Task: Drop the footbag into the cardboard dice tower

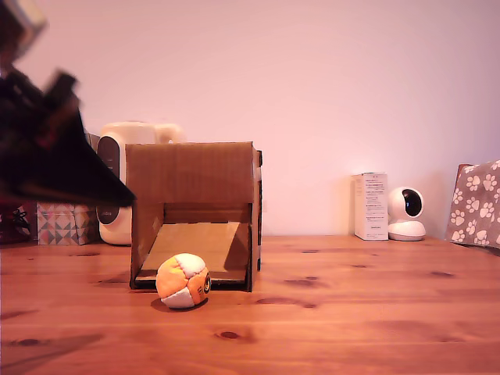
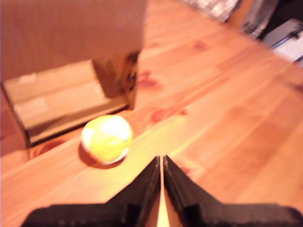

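Observation:
The footbag (image 1: pixel 183 280) rests on the wooden table just in front of the cardboard dice tower (image 1: pixel 194 166), at the foot of its sloped ramp. The wrist view shows the footbag (image 2: pixel 107 139) as a yellow and white ball in front of the tower's opening (image 2: pixel 61 99). My gripper (image 2: pixel 161 163) is shut, its two black fingers pressed together with nothing between them, and it hangs above the table short of the ball. In the exterior view the arm (image 1: pixel 47 148) is a blurred dark shape at the upper left, above and left of the tower.
Behind the tower stands a cream appliance (image 1: pixel 125 180) and a patterned tissue box (image 1: pixel 66 223). At the exterior view's right are a small white carton (image 1: pixel 370 206), a white camera (image 1: pixel 406 213) and a paw-print box (image 1: pixel 476 203).

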{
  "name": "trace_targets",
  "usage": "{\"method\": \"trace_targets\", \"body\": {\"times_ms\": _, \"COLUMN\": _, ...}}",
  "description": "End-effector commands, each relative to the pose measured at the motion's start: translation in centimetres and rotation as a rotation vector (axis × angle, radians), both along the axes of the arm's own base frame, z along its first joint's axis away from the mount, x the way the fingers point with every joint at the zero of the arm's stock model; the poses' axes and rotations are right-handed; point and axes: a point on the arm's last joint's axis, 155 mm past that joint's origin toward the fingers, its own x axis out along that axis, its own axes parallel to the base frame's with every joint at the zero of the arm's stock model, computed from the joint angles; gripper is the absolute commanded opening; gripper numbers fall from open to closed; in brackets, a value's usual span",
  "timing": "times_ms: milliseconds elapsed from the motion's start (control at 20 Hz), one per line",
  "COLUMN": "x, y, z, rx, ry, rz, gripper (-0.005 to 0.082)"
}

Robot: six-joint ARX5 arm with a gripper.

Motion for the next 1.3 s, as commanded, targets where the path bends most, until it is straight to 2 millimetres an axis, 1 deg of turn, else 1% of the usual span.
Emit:
{"method": "trace_targets", "body": {"times_ms": 0, "x": 0.4, "y": -0.3, "z": -0.4, "rx": -0.001, "ry": -0.007, "rz": -0.001, "gripper": -0.0024}}
{"method": "trace_targets", "body": {"times_ms": 50, "x": 0.8, "y": -0.5, "z": -0.5, "rx": -0.005, "ry": -0.014, "rz": -0.001, "gripper": -0.0012}}
{"method": "trace_targets", "body": {"times_ms": 100, "x": 1.0, "y": -0.7, "z": -0.6, "rx": -0.008, "ry": -0.018, "rz": -0.001, "gripper": 0.0046}}
{"method": "trace_targets", "body": {"times_ms": 150, "x": 1.3, "y": -0.9, "z": -0.7, "rx": -0.013, "ry": -0.025, "rz": -0.001, "gripper": 0.0202}}
{"method": "trace_targets", "body": {"times_ms": 250, "x": 2.1, "y": -1.2, "z": -0.5, "rx": -0.024, "ry": -0.048, "rz": 0.007, "gripper": 0.0714}}
{"method": "trace_targets", "body": {"times_ms": 300, "x": 2.7, "y": -1.0, "z": -0.8, "rx": -0.008, "ry": -0.047, "rz": 0.031, "gripper": 0.0783}}
{"method": "trace_targets", "body": {"times_ms": 350, "x": 3.2, "y": -0.8, "z": -1.1, "rx": 0.006, "ry": -0.045, "rz": 0.051, "gripper": 0.0743}}
{"method": "trace_targets", "body": {"times_ms": 550, "x": 5.0, "y": -1.3, "z": -1.6, "rx": 0.047, "ry": -0.056, "rz": 0.068, "gripper": 0.0742}}
{"method": "trace_targets", "body": {"times_ms": 650, "x": 5.8, "y": -1.8, "z": -2.4, "rx": 0.067, "ry": -0.044, "rz": 0.063, "gripper": 0.0742}}
{"method": "trace_targets", "body": {"times_ms": 950, "x": 7.9, "y": -3.0, "z": -6.4, "rx": 0.140, "ry": 0.033, "rz": 0.062, "gripper": 0.0742}}
{"method": "trace_targets", "body": {"times_ms": 1050, "x": 8.6, "y": -3.1, "z": -7.2, "rx": 0.161, "ry": 0.042, "rz": 0.075, "gripper": 0.0742}}
{"method": "trace_targets", "body": {"times_ms": 1150, "x": 8.9, "y": -3.2, "z": -7.9, "rx": 0.174, "ry": 0.053, "rz": 0.079, "gripper": 0.0741}}
{"method": "trace_targets", "body": {"times_ms": 1200, "x": 8.9, "y": -3.1, "z": -8.2, "rx": 0.179, "ry": 0.060, "rz": 0.077, "gripper": 0.0712}}
{"method": "trace_targets", "body": {"times_ms": 1250, "x": 8.8, "y": -3.1, "z": -8.5, "rx": 0.186, "ry": 0.068, "rz": 0.077, "gripper": 0.0634}}
